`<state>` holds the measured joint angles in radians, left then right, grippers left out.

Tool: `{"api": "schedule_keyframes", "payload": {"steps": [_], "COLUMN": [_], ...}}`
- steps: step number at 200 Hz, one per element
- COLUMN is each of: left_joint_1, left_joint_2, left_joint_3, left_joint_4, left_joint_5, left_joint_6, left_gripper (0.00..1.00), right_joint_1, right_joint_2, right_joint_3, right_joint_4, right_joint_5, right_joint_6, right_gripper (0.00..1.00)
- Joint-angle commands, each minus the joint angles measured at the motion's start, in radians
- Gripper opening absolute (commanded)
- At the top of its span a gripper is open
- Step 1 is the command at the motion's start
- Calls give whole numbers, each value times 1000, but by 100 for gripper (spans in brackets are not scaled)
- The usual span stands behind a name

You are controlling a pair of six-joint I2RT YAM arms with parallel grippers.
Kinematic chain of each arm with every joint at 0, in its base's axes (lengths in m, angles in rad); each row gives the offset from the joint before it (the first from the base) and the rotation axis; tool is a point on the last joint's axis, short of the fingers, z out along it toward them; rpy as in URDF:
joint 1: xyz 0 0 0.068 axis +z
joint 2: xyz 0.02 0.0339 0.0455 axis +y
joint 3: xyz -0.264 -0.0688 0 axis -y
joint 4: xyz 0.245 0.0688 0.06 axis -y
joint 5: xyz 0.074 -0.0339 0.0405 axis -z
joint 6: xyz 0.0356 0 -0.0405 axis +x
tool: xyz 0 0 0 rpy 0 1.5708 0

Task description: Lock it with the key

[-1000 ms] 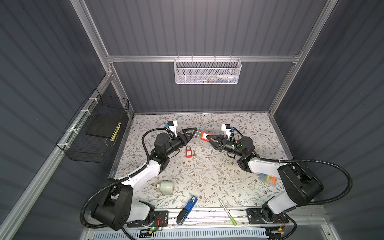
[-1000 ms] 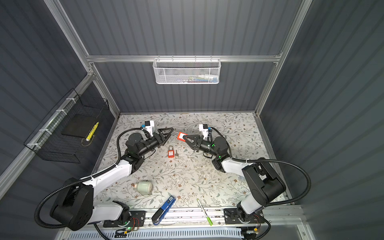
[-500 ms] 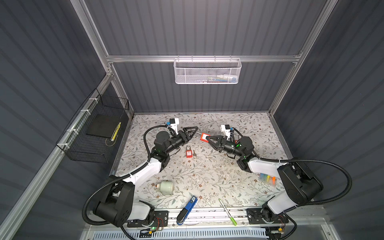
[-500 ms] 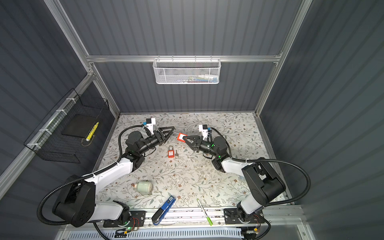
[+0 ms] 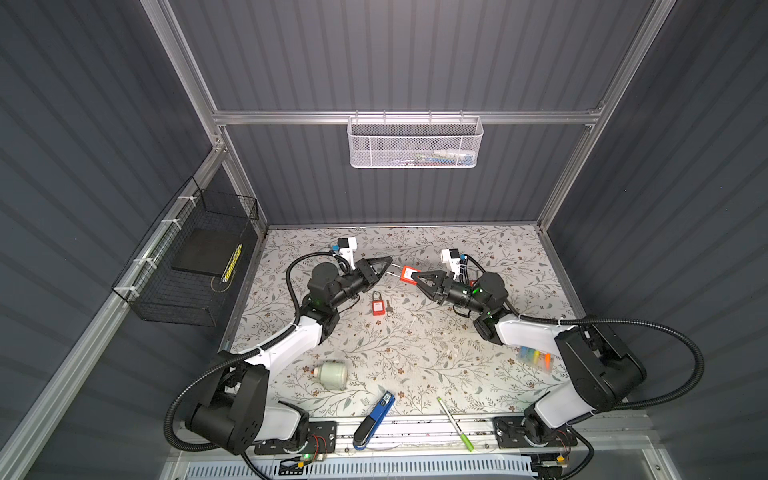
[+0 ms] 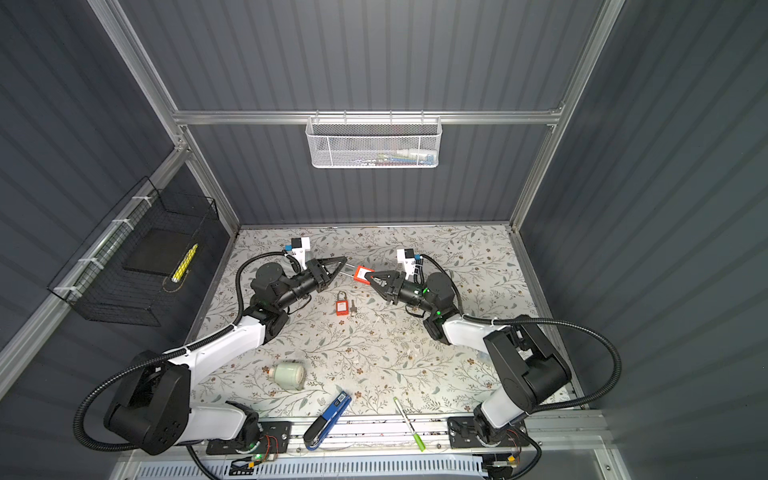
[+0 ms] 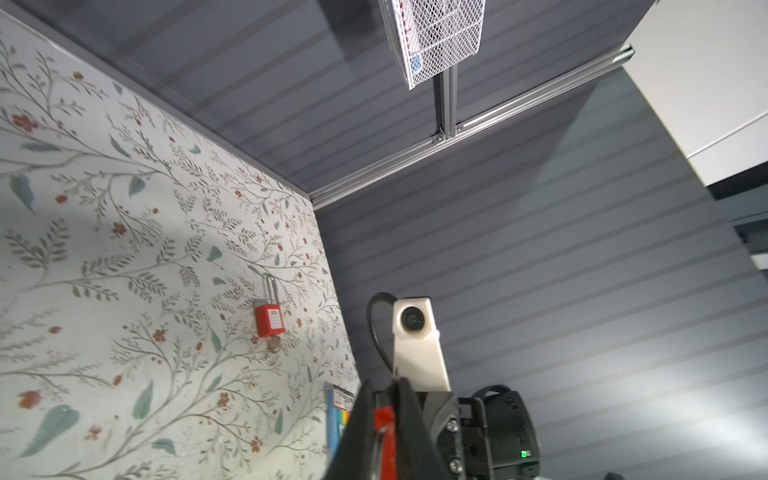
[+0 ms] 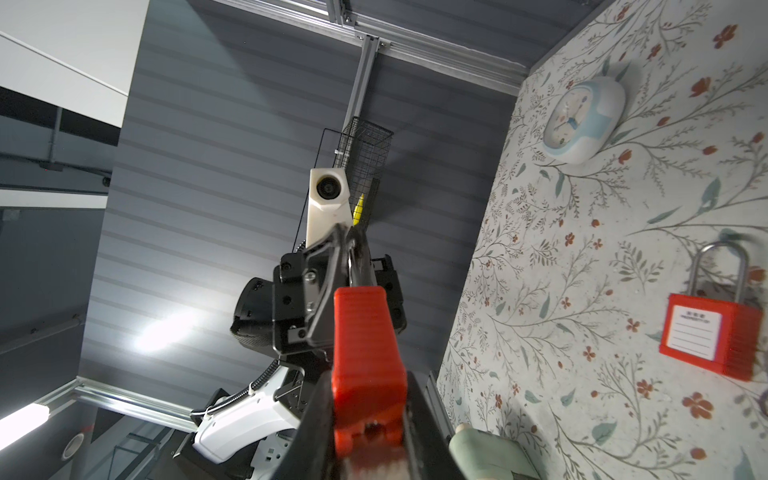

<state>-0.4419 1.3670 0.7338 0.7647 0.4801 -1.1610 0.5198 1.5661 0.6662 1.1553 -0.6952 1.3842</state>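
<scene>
Floral-patterned worktop (image 5: pixel 415 353) is overhung by a red plastic-bodied padlock (image 5: pixel 408 274), pinched by the right tool (image 5: pixel 417 277); its steel shackle (image 5: pixel 396 271) is pinched by the left tool (image 5: pixel 387 262). Rigid, light, smooth: ribbed body sides are judged safest. A small silver key (image 5: pixel 388 307) lies on the worktop.

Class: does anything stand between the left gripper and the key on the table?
Nothing visible does. The key lies uncovered beside the loose padlock; the left gripper is shut on the shackle of the held padlock.
</scene>
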Motion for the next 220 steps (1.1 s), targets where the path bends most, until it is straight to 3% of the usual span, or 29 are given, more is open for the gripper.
{"api": "schedule_keyframes", "payload": {"steps": [1,144,176,220], "left_joint_1": [-1,-64,-64,-67], "left_joint_2": [-19,20,10,38], "left_joint_3": [1,20,25,30], "left_joint_4": [35,38,24,65], "left_joint_5": [16,24,26,43], "left_joint_6": [12,17,29,6], "left_gripper": [0,0,28,41], "right_joint_1": [2,16,11,12], "right_joint_2": [6,47,37,44], "right_joint_3": [27,91,66,76], "right_joint_4": [41,65,55,59], "right_joint_5": [-19,-35,-22,-33], "right_joint_6": [1,14,6,15], "right_gripper": [4,2,2,2]}}
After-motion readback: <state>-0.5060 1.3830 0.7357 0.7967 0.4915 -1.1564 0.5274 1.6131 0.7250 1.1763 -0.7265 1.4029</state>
